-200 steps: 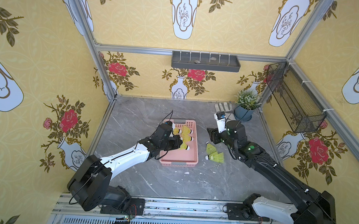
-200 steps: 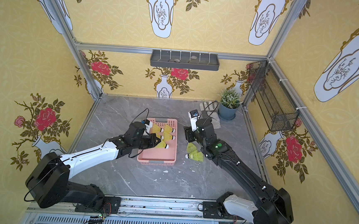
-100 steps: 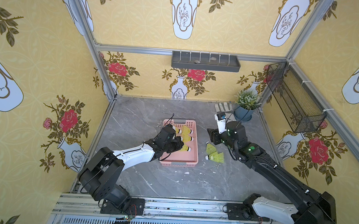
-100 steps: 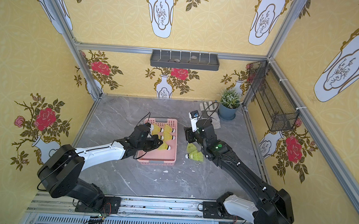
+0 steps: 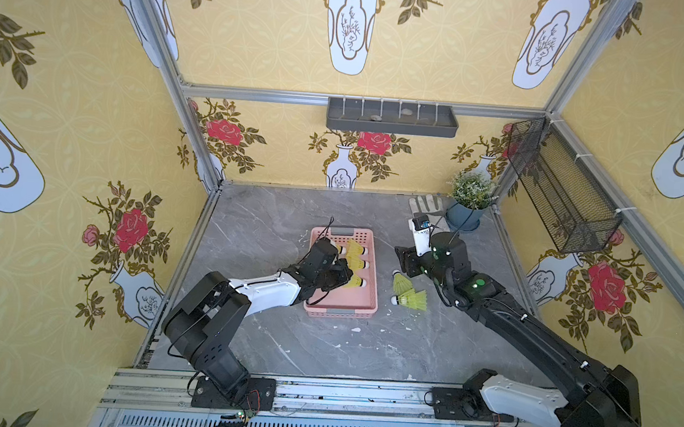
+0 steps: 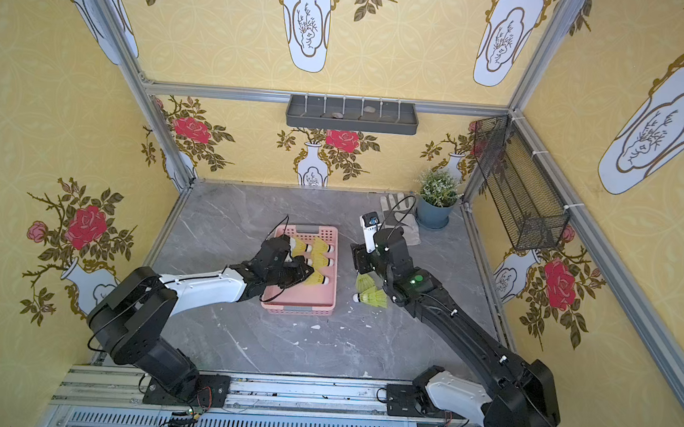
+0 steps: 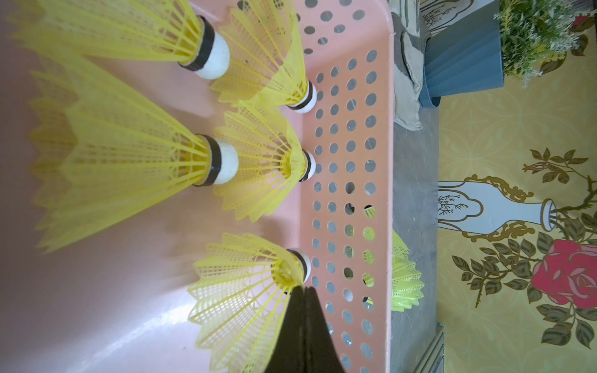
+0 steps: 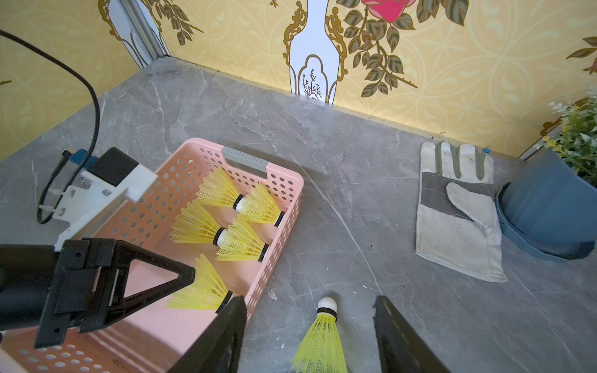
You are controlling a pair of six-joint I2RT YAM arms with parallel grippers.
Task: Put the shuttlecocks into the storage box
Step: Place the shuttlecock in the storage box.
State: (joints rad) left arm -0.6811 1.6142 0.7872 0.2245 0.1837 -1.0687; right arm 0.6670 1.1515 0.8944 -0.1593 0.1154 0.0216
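A: Five shuttlecocks (image 7: 129, 161) in the storage box (image 8: 284, 181), left hand (image 7: 303, 297) clenched against one's skirt (pinching it? can't tell).

B: Two remain on the desk (image 8: 355, 226); right hand (image 8: 309, 300) spread above it.

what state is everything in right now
left gripper, shut, inside the storage box
right gripper, open, hovering above the desk
storage box, upright
boxed shuttlecocks, five, lying on their sides
loose shuttlecocks, two, lying beside the box
glove, lying flat
potted plant, upright
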